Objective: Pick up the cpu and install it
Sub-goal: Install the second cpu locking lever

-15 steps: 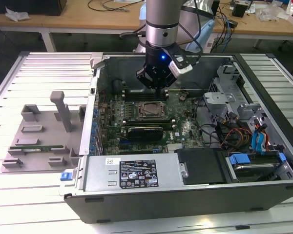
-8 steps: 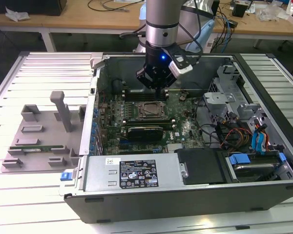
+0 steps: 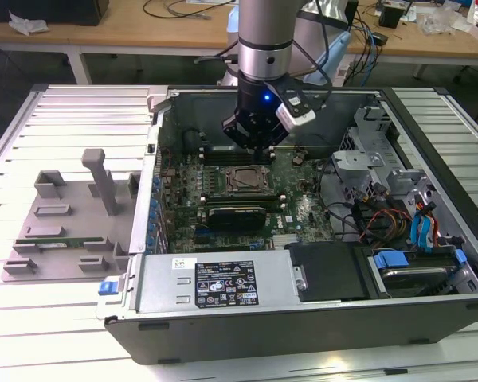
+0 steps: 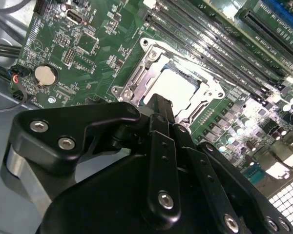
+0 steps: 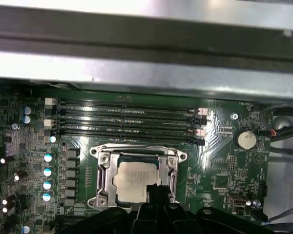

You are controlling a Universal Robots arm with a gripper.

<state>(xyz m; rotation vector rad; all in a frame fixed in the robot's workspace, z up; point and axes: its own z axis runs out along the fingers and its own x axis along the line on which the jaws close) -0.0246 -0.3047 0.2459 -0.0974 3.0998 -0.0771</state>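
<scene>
The cpu (image 5: 133, 181), a small square chip with a silver-grey top, lies flat inside the metal socket frame (image 5: 101, 168) on the green motherboard. It also shows in the second wrist view as the cpu (image 4: 175, 87). My gripper (image 5: 157, 191) hovers just above one edge of the chip, its black fingers pressed together with nothing between them. The second wrist view shows the gripper (image 4: 158, 103) tip over the socket's rim. In the exterior view, the gripper (image 3: 260, 148) hangs inside the open computer case, just behind the socket (image 3: 246, 180).
Memory slots (image 5: 127, 122) run beside the socket. A long black card (image 3: 237, 213) sits in front of it. The case's metal wall (image 5: 146, 73) is close behind. Drive bays and cables (image 3: 398, 223) crowd the exterior view's right; a grey tray with posts (image 3: 72, 215) stands at its left.
</scene>
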